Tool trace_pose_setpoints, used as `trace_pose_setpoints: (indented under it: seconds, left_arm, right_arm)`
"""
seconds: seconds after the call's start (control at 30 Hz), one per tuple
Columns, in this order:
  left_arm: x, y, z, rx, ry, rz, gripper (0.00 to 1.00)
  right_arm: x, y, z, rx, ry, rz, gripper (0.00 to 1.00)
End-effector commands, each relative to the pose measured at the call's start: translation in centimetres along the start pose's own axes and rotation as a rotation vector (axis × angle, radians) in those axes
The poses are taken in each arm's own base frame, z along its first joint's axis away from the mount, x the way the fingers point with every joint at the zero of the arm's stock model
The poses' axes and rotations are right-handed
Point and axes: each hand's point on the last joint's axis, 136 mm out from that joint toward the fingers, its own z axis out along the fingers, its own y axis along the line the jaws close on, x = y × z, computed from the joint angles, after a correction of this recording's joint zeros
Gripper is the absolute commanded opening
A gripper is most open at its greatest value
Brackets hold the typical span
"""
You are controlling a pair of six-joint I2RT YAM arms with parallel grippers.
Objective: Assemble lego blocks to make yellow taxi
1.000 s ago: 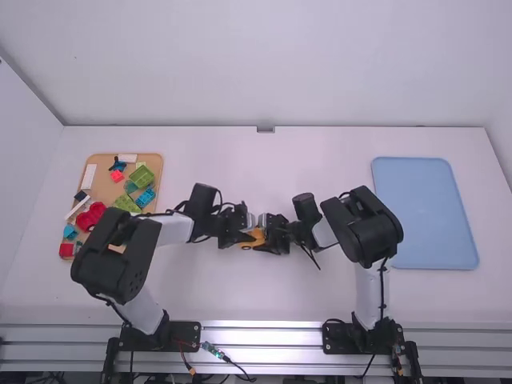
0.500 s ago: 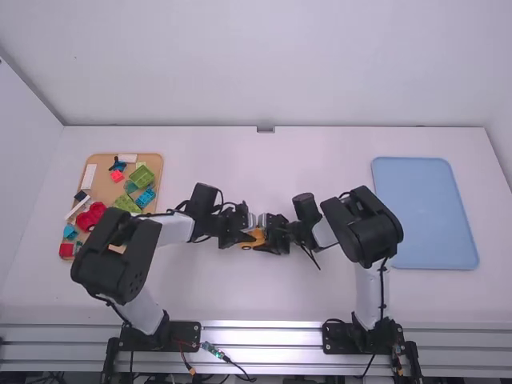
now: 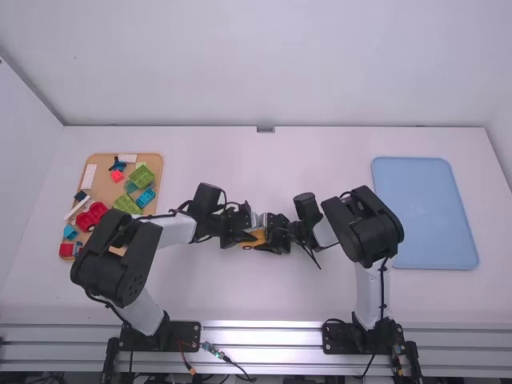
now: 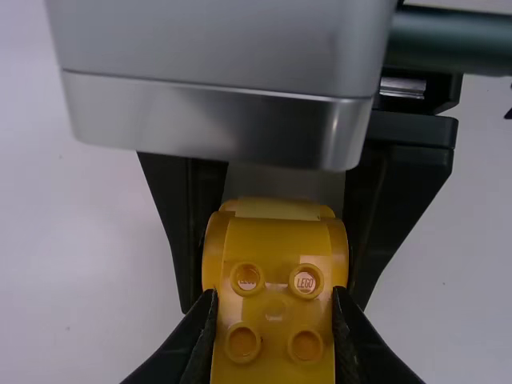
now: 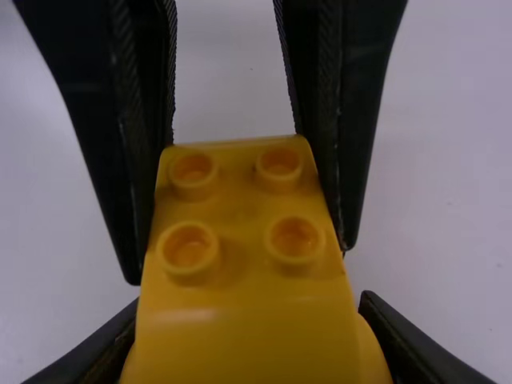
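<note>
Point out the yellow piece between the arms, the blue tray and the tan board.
Yellow piece point(image 5: 238, 205): right wrist view, on its studded face, between the four studs.
Blue tray point(image 3: 424, 212): high view, on its bare inner surface.
Tan board point(image 3: 102, 188): high view, on a bare patch between blocks.

Left arm point(image 3: 112, 268) hides near right part of tan tray point(image 3: 158, 166). Right arm point(image 3: 374, 228) covers blue tray's point(image 3: 428, 212) left edge partly. Yellow assembly point(image 5: 236, 248) cut off in both wrist views.
</note>
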Motion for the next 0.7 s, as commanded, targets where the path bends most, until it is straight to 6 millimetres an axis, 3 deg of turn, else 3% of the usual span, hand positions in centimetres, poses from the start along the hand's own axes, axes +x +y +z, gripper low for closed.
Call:
trace_pose_setpoints:
  seconds: [0.0, 0.03, 0.3, 0.43, 0.67]
  left_arm:
    - [4.2, -1.1, 1.2, -0.014, 0.174, -0.098, 0.02]
    - [4.2, -1.1, 1.3, -0.014, 0.173, -0.097, 0.08]
    - [3.5, -0.5, 1.2, -0.022, 0.157, -0.087, 0.14]
    - [3.3, -0.3, 1.2, -0.016, 0.162, -0.091, 0.25]
    - [3.0, -0.2, 1.1, -0.012, 0.166, -0.095, 0.23]
  right_arm:
    - [0.9, 0.1, 0.4, 0.016, 0.039, -0.003, 0.23]
    - [0.9, 0.1, 0.4, 0.015, 0.040, -0.003, 0.23]
    - [0.9, 0.1, 0.4, 0.015, 0.040, -0.002, 0.23]
    - [0.9, 0.1, 0.4, 0.015, 0.040, -0.002, 0.23]
    - [0.9, 0.1, 0.4, 0.014, 0.042, 0.001, 0.23]
